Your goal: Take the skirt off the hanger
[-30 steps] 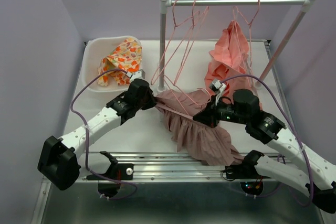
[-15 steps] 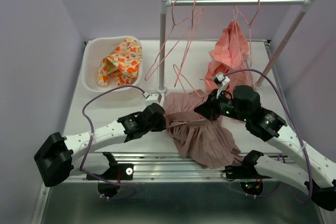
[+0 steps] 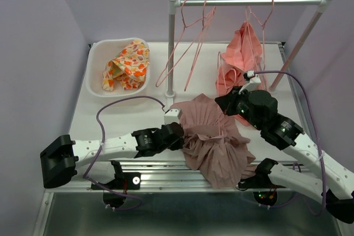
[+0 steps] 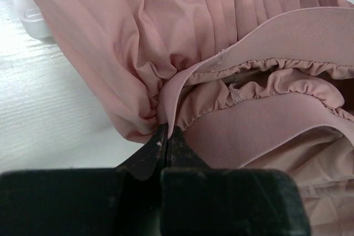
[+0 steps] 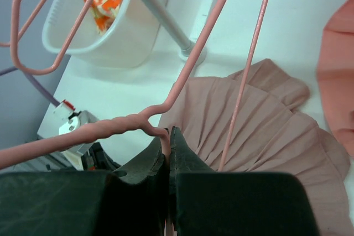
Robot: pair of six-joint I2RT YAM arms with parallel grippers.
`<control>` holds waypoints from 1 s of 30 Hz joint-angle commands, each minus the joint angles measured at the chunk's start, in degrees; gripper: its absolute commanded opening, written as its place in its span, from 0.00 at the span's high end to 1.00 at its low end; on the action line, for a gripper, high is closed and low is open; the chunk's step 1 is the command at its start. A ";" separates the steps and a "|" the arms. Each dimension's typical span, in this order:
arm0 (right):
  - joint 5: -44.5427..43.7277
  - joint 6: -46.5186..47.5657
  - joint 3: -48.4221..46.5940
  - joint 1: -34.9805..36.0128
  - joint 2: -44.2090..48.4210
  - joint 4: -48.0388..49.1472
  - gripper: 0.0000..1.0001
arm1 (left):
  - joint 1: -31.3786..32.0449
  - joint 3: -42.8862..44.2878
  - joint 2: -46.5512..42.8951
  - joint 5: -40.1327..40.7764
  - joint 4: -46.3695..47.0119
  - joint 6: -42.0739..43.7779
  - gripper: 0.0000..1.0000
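My left arm (image 3: 116, 145) stretches low across the tabletop (image 3: 110, 111), jaws pinching the skirt (image 3: 215, 142) waistband; my right arm (image 3: 279, 128) reaches inward, jaws clamped on the pink hanger (image 5: 110, 127). Skirt lies heaped, lengthwise far-to-near.

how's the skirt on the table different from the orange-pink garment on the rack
The skirt is dusty mauve; the hanging garment is brighter salmon. The skirt lies spread on the table; the hanging garment droops from the rail. The left gripper pinches the skirt's waistband; nothing grips the hanging garment. Both are pinkish fabric.
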State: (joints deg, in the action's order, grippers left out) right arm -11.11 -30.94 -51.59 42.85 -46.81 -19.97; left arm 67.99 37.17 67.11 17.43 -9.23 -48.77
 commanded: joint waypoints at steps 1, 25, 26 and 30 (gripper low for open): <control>-11.70 -3.07 -2.02 0.48 1.10 2.74 0.99 | 0.31 2.82 0.56 2.70 1.59 -0.97 1.00; -23.34 0.88 -6.33 0.48 -9.00 0.19 0.99 | -0.04 22.13 -15.16 28.76 -31.80 -8.28 1.00; -23.34 0.79 -5.80 0.48 -9.00 0.19 0.99 | -0.31 23.90 -15.34 30.71 -32.68 -7.66 1.00; -23.08 0.09 -3.43 -0.05 -9.27 -0.34 0.99 | -2.59 34.18 -13.42 38.72 -36.28 -4.31 1.00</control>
State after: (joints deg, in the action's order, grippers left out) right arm -32.71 -29.89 -56.62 42.83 -55.94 -20.64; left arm 67.26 63.70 52.64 43.09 -39.81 -55.66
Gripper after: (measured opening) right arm 0.046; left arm 0.033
